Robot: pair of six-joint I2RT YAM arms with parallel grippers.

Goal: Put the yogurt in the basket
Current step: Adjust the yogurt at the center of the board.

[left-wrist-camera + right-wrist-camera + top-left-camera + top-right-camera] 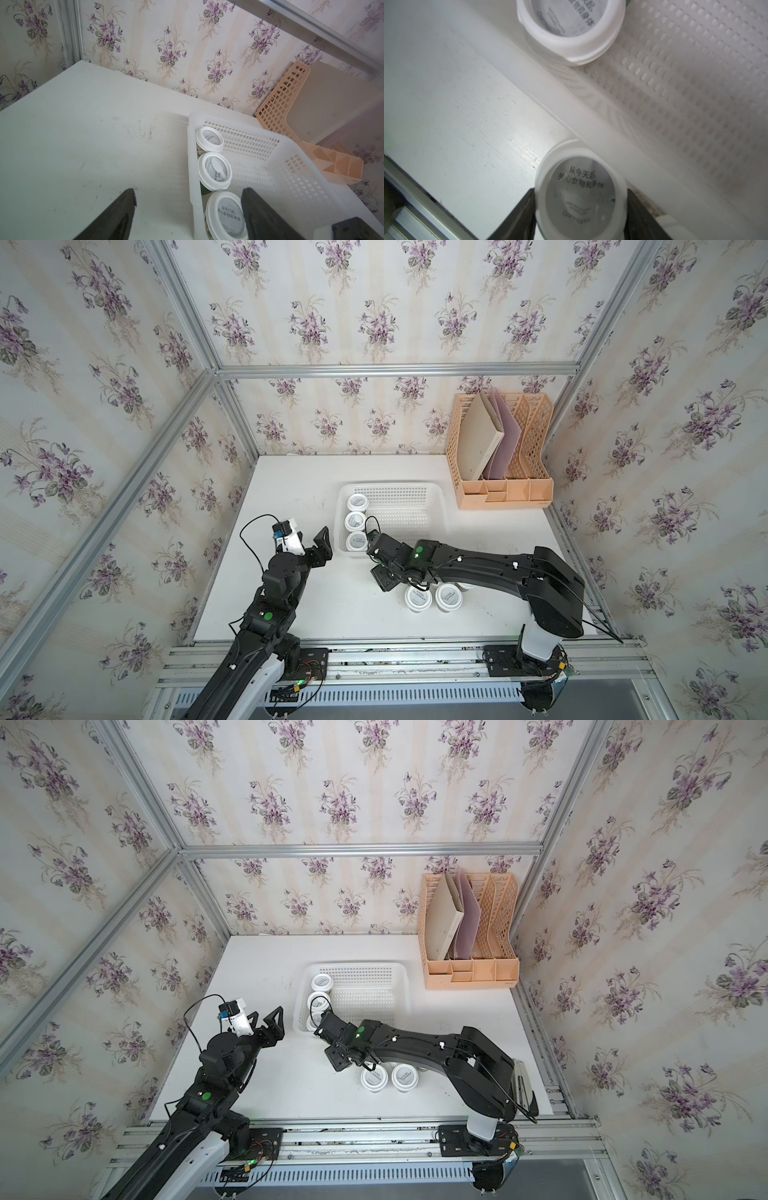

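The right pincer point(580, 194) is clamped on one yogurt cup point(579, 178), a finger pressed against each side of its white lid. The cup stands upright, lid up. In the right wrist view it sits at the near rim of the basket point(390, 486), close to the basket's near left corner, with its lid just overlapping that rim. I judge it still standing on the counter point(291, 489), though no view shows its base.

The coming move turns on one thing: the open floor of the basket lies beyond the held cup, toward the counter's far edge and a little to the right. The basket's left side is already taken by a row of three cups point(356, 521), lids up, so the carry wants to go over the rim and then right of that row.

The left pincer point(265, 1020) hangs with its fingers apart and empty, just beside the basket's left wall. The loose cups point(418, 598) stand close together near the counter's near edge, under the right arm, so that arm is nearer them.
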